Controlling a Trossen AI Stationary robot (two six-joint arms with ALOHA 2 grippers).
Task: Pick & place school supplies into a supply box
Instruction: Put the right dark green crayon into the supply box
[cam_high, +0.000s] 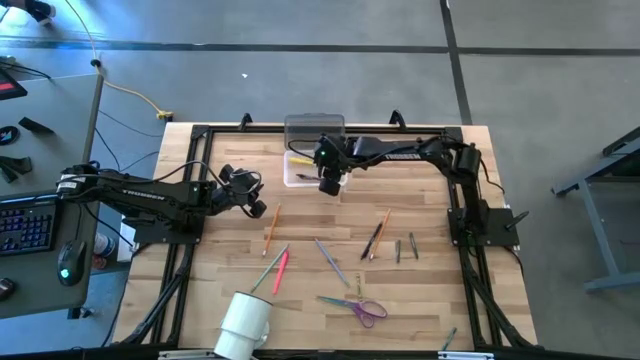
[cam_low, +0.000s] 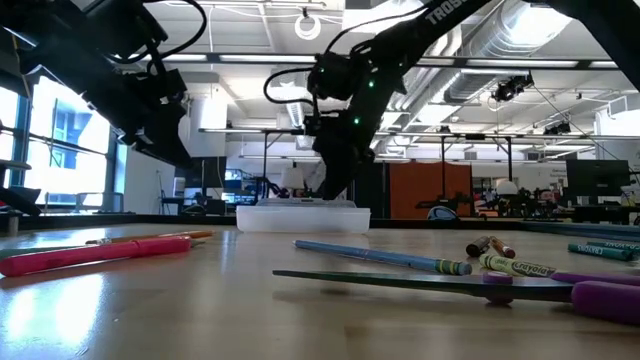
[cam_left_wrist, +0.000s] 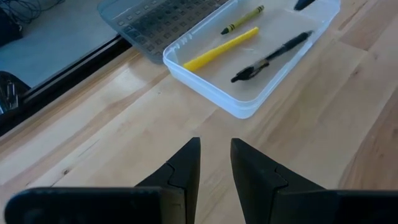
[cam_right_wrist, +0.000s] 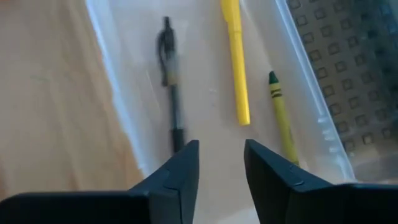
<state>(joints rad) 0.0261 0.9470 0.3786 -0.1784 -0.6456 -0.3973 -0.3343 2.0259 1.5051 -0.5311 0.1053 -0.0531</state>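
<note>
Over the supply box (cam_high: 312, 160) at the far edge of the table, your right gripper (cam_right_wrist: 221, 165) hangs with its fingers parted and nothing between them. Below it you can see three items lying in the clear tray: a black pen (cam_right_wrist: 171, 93), a yellow marker (cam_right_wrist: 236, 59) and a yellow-green crayon (cam_right_wrist: 283, 118), with the ribbed lid (cam_left_wrist: 161, 22) folded open beyond. Your left gripper (cam_left_wrist: 214, 168) waits near the table's left side, aimed toward the box, its fingers slightly apart and empty. Still out on the wood you have the rest of the supplies: an orange pencil (cam_high: 271, 228), a pink pen (cam_high: 281, 270), the scissors (cam_high: 357, 305) and others, well apart from the box. A white cup (cam_high: 243, 322) lies near the front edge.
</note>
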